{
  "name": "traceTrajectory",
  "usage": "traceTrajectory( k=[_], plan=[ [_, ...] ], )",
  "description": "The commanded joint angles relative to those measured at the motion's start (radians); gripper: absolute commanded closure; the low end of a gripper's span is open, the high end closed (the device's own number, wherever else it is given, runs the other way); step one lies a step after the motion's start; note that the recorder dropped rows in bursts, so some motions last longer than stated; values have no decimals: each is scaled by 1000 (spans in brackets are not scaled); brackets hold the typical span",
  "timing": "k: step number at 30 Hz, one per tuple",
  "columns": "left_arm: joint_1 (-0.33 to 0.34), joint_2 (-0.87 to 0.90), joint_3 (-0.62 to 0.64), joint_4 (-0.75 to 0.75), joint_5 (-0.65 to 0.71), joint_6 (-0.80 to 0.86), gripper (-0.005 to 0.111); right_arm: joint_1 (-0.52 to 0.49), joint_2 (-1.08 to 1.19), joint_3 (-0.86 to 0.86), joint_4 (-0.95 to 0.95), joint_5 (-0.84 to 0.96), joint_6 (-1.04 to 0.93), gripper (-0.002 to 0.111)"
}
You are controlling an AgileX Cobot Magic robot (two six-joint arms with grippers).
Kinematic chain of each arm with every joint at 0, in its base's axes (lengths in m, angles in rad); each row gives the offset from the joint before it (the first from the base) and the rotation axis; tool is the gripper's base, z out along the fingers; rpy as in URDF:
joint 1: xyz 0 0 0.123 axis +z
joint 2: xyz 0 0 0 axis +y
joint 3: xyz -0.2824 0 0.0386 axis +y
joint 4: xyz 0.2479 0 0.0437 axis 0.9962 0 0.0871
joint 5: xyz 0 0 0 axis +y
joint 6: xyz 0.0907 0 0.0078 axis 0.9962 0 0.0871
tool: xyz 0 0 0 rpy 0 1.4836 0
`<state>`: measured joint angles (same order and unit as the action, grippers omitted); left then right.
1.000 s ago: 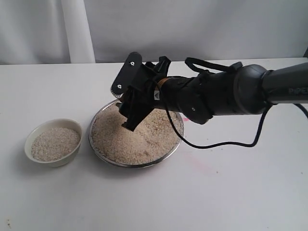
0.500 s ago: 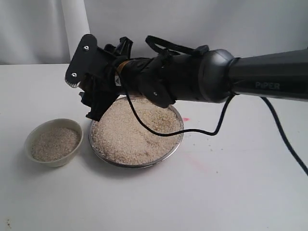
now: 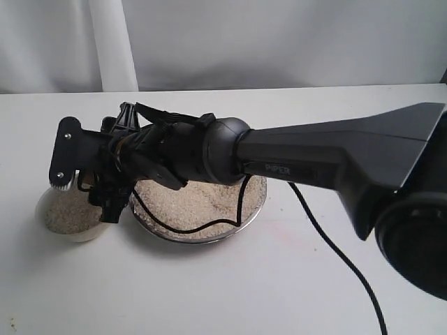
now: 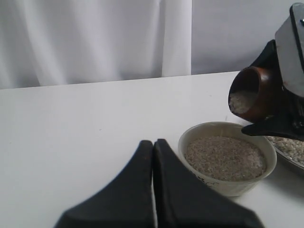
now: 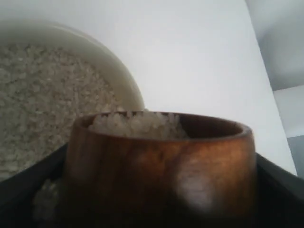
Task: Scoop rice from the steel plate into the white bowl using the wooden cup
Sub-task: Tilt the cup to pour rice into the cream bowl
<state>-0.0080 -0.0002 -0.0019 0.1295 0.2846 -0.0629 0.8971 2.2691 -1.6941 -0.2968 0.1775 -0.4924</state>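
While held, wooden cup (image 4: 256, 95) lies sideways.

On the desk (image 3: 230, 293), the white bowl (image 3: 66, 235) sits just left of the steel plate (image 3: 209, 236), with rice (image 4: 223, 159) in both. The wooden cup (image 4: 254, 92), tilted with rice inside, hangs in the right gripper (image 3: 91, 183) over the bowl's plate-side rim.

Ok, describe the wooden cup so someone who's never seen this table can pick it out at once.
Find the wide steel plate of rice on the white table, then the small white bowl beside it. Tilted above that bowl's rim, clamped in the right gripper, is the wooden cup. It is the only brown vessel: glossy, barrel-shaped, handleless, with rice in its dark mouth.
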Motion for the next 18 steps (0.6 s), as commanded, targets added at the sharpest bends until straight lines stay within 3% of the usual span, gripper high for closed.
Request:
traceTrajectory(
  k=[1,18],
  plan=[
    [-3,0,2,-8,-11,-5,107,9,-5,-12,-45,19,-9,108],
    [-3,0,2,-8,-11,-5,107,38,-5,-12,-234,70,-9,108]
  ],
)
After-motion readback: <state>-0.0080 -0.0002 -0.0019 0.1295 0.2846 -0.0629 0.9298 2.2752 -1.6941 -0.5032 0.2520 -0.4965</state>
